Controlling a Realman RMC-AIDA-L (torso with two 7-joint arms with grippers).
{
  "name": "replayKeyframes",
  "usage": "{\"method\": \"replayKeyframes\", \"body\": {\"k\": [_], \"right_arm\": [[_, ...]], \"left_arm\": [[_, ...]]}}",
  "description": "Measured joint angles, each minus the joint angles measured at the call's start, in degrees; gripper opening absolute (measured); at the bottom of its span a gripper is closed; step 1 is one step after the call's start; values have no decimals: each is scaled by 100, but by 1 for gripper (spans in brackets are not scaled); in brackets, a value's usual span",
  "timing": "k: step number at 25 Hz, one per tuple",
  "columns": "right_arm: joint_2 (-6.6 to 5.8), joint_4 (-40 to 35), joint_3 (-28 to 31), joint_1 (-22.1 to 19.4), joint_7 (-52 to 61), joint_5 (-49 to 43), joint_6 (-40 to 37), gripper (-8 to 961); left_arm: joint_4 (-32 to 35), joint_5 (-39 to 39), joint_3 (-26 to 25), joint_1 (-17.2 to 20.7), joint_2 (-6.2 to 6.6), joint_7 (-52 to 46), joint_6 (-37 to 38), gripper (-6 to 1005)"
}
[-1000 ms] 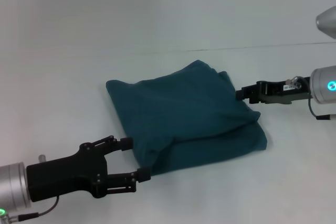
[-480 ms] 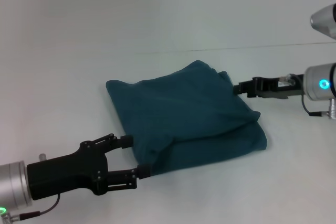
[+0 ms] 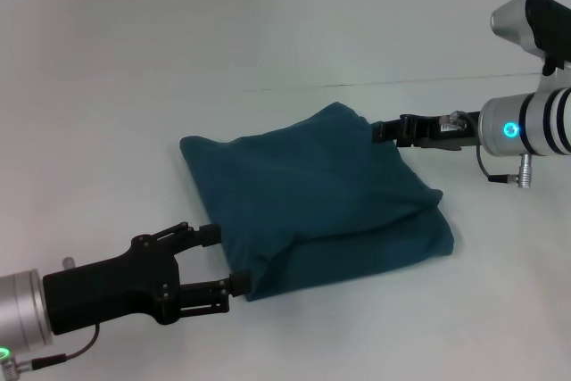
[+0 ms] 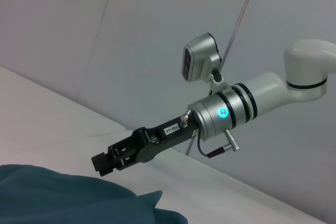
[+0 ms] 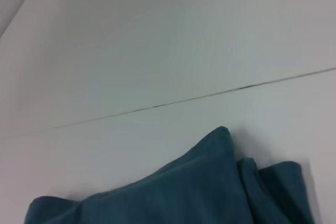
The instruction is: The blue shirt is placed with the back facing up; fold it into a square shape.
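1. The left tool [image 3: 221, 262] has its fingers spread at the near left corner of the blue shirt [image 3: 317, 198], the lower fingertip touching the hem; a second ago it sat in almost the same place.
2. The right tool [image 3: 385, 130] has moved from the shirt's right edge to its far corner; whether it is spread or pressed together cannot be told.
3. The shirt lies as a rough folded square on the white desk [image 3: 134, 78], so folding looks nearly finished.

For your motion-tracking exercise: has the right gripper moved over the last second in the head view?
Yes. The right gripper has moved toward the far side of the table, along the blue shirt's right edge, from mid-edge to its far right corner.
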Motion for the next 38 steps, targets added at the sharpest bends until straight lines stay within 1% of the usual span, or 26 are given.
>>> {"method": "replayKeyframes", "body": {"k": [6,13,16,21,24,27,30,32,35,38], "right_arm": [[61,127,-65,64,-16,-1,235,494],[214,140,-120,72,-23,10,470,489],[241,139,-122,73,-24,29,520,484],[254,139,-121,74,-43,35,553,315],[281,138,-87,74,-184,42,582,87],[341,81,-77,68,-329,68,712,64],[364,61,-75,62,-559,227,815,41],[361,60,-74,69,-713,373,847,26],[319,10,-74,76,-849,574,854,3],[309,-122,-74,81,-897,630,832,6]], "left_arm": [[3,0,0,-37,9,-6,-4,949],[0,0,0,-55,13,-16,-5,949],[0,0,1,-49,13,-19,-7,949],[0,2,-45,-25,13,-25,-12,949],[0,4,-112,-16,13,-26,-13,949],[0,5,-140,-9,13,-27,-8,949],[-3,8,-140,-10,13,-27,-6,949],[-9,7,-140,-9,13,-29,-5,949],[-15,7,-140,-9,13,-42,6,949],[-17,5,-140,-9,13,-83,8,949]]}}
